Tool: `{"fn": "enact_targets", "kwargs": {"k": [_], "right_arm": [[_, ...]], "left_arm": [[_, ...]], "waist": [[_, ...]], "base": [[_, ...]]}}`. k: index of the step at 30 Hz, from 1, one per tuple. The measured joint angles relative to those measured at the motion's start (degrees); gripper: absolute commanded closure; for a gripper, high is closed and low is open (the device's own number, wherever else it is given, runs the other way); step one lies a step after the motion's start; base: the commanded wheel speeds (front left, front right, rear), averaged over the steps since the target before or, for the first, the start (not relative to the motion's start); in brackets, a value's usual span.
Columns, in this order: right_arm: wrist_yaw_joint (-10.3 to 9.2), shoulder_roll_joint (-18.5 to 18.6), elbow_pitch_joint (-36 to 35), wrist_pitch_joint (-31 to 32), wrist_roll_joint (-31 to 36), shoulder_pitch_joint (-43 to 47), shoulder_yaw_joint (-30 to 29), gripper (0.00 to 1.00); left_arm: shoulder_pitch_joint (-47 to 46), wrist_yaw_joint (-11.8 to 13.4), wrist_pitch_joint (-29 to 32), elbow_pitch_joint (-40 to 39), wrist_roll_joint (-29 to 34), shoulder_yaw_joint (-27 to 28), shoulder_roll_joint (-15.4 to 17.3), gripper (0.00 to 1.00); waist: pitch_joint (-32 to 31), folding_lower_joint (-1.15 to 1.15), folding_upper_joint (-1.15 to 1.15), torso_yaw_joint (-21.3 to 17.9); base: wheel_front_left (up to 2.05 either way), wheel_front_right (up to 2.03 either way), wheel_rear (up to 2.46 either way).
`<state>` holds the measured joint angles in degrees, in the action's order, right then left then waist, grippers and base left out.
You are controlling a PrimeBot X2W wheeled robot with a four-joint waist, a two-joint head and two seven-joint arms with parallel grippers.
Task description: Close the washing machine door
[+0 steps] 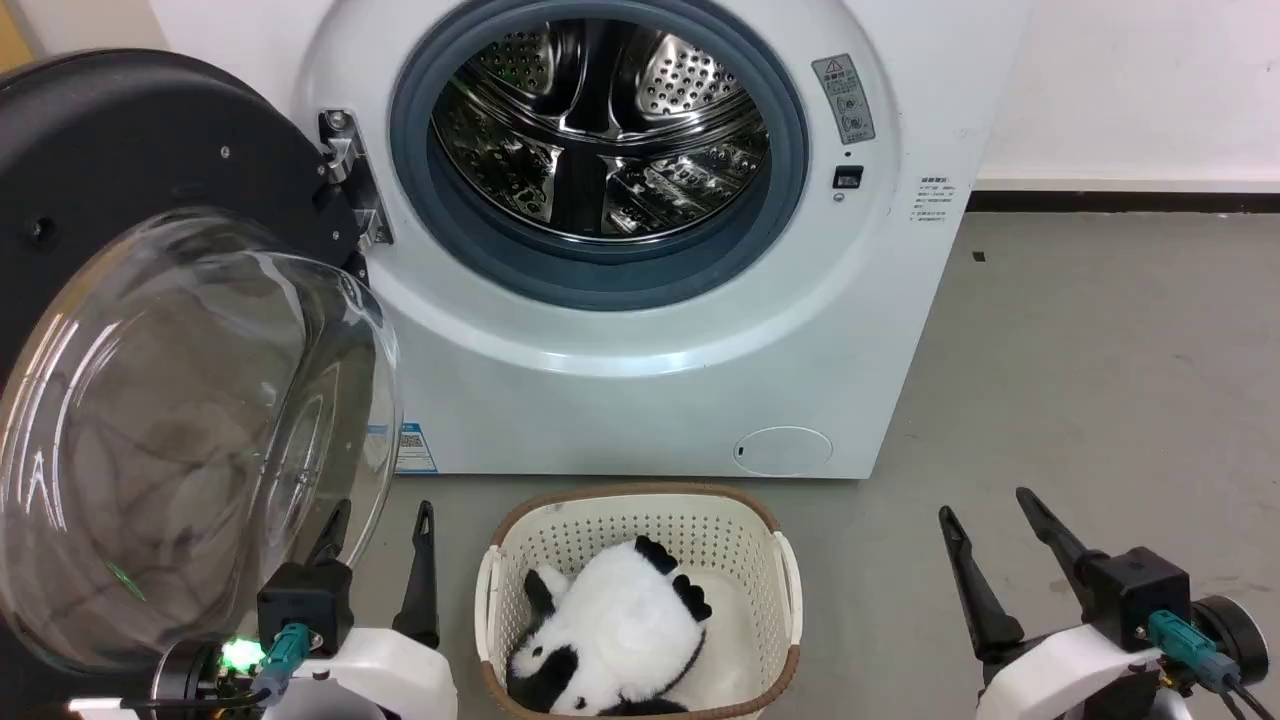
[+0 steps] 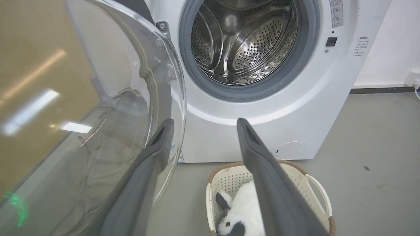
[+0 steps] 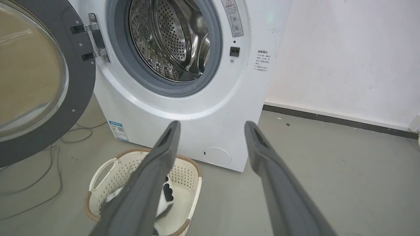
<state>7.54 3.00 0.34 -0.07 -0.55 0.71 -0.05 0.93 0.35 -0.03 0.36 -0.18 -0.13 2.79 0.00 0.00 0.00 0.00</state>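
**The door is wide open and not yet pushed shut.**

The washing machine door hangs open at 9 o'clock, swung out on its hinge from the washing machine at 12 o'clock. Our left pincer at 7 o'clock is open and empty, with one finger just beside the round glass. Our right pincer at 5 o'clock is open and empty too. We think a push on the smooth glass could slip off. The door might also bump the basket at 6 o'clock, and a soft push might not click it shut.
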Motion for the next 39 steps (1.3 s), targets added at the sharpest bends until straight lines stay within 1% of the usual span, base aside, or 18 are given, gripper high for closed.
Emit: {"fn": "enact_targets", "kwargs": {"k": [18,39], "right_arm": [[0.0,0.0,0.07,-1.94,-1.03,0.13,-0.91,0.0],[0.0,0.0,-0.02,-4.66,-1.57,0.46,-1.03,0.0]], "left_arm": [[0.05,0.08,-2.01,0.52,-1.48,-0.54,0.0,0.0],[0.37,0.51,-4.66,0.65,-2.66,-0.74,0.0,0.0]], "waist": [[-0.11,0.0,0.0,0.63],[-0.29,0.0,0.0,6.25]], "base": [[0.0,0.0,0.0],[0.0,0.0,0.0]]}}
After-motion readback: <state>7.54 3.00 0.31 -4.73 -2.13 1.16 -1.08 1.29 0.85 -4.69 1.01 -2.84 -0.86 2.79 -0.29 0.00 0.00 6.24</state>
